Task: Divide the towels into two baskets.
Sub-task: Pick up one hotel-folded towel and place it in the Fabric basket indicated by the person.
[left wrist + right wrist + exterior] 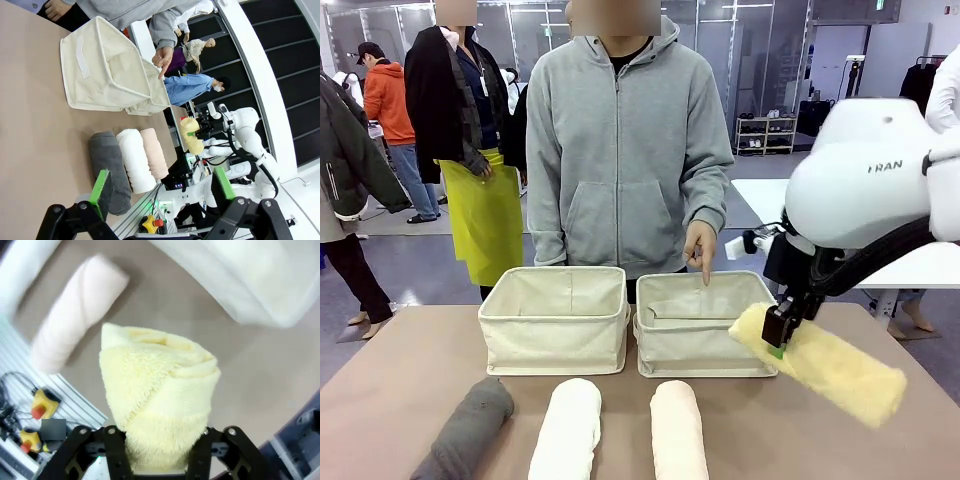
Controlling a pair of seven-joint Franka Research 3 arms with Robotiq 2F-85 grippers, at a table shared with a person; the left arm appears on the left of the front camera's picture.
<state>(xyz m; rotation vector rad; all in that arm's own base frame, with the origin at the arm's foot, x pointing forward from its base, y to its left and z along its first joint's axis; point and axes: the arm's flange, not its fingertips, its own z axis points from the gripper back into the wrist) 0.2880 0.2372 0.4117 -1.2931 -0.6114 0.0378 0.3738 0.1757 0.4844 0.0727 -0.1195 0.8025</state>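
At right of centre, the right hand (777, 338) is clenched on the yellow towel (835, 368), tilted in the air beside the right basket (695, 350), into which a person's finger (704, 270) points. Along the bottom edge, the grey towel (470, 425), white towel (567, 425) and peach towel (678, 432) lie on the table (380, 380). In the left wrist view, the left hand (162, 190) is released, empty.

brown table (390, 370) | far: left basket (555, 335), right basket (700, 345) | near row: grey towel (470, 425), white towel (568, 425), peach towel (677, 430)

front across table (390, 385); left wrist sideways; right wrist close overhead; all share peach towel (677, 432)
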